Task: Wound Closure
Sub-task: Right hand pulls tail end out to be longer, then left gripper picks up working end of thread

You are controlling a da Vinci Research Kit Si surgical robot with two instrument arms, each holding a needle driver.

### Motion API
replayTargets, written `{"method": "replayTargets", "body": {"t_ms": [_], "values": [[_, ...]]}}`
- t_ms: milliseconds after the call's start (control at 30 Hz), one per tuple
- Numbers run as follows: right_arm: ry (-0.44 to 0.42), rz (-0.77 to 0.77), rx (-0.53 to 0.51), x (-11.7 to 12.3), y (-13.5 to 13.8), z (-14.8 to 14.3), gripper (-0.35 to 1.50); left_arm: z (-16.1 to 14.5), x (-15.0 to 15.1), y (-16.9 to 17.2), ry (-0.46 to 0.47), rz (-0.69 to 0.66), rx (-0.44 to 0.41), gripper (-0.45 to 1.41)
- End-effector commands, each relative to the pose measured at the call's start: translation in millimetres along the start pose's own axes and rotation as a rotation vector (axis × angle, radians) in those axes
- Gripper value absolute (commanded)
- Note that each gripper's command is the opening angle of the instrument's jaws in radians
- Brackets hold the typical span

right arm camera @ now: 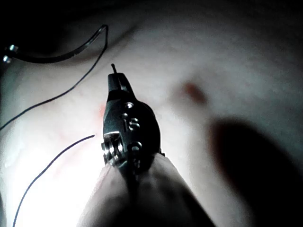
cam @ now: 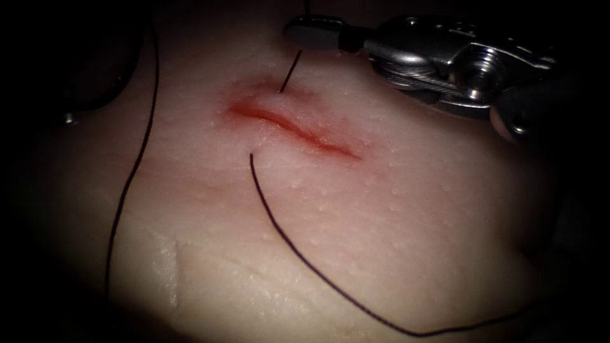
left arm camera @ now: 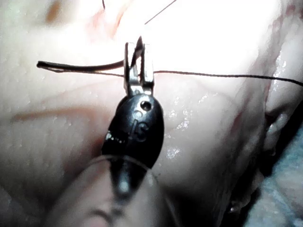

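Thread (cam: pixel 289 71) runs taut from the right tool (cam: pixel 298 30), whose jaws are closed on it. From the jaw tips it drops a short way to the tissue (cam: pixel 413 222) and enters just beyond the far edge of the cut (cam: pixel 292 130). It surfaces again on the near side of the cut, further from this tool, and trails off in a long slack curve across the tissue below the tool's shaft. Red fluid (cam: pixel 254 113) lies along the cut. In the right wrist view a short stub of thread sticks out past the pinched jaw tips.

Well apart from the right tool, off to the endoscope's left of the cut, the left tool (left arm camera: pixel 138 49) has its jaws clamped on the needle (left arm camera: pixel 80 66). It grips near one end of the curve — which end cannot be told. The rest of the needle reaches out sideways from the jaws, above the tissue and not in it. A fine line of thread passes just beside these jaws and runs away from them on the side opposite the needle's body. Another long strand lies loose over the tissue between the two tools — nearer the left one.
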Motion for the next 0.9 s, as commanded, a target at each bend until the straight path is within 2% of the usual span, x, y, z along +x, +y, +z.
{"method": "replayTargets", "body": {"t_ms": [33,100,267,400,500,900], "values": [[0.006,-0.006,0.002,-0.8,-0.2,0.6,1.28,0.5,-1.0,0.6,0.001,0.006,0.007,-0.45],[0.006,-0.006,0.005,-0.8,-0.2,0.4,1.36,0.4,-1.8,0.3,-0.007,0.006,0.014,-0.45],[0.022,-0.018,0.012,-1.0,-0.4,-0.4,1.36,0.2,-4.4,0.0,-0.012,-0.003,0.026,-0.45],[0.041,-0.023,0.017,-1.1,-0.4,-1.2,1.3,0.0,-6.4,-0.2,-0.016,-0.009,0.034,-0.45],[0.047,-0.037,0.03,-1.4,-0.5,-2.7,1.33,-0.5,-8.3,-0.6,-0.024,-0.017,0.04,-0.45],[0.049,-0.041,0.059,-2.0,-0.9,-5.6,1.23,-1.2,-12.1,-2.2,-0.056,0.011,0.095,-0.45]]}}
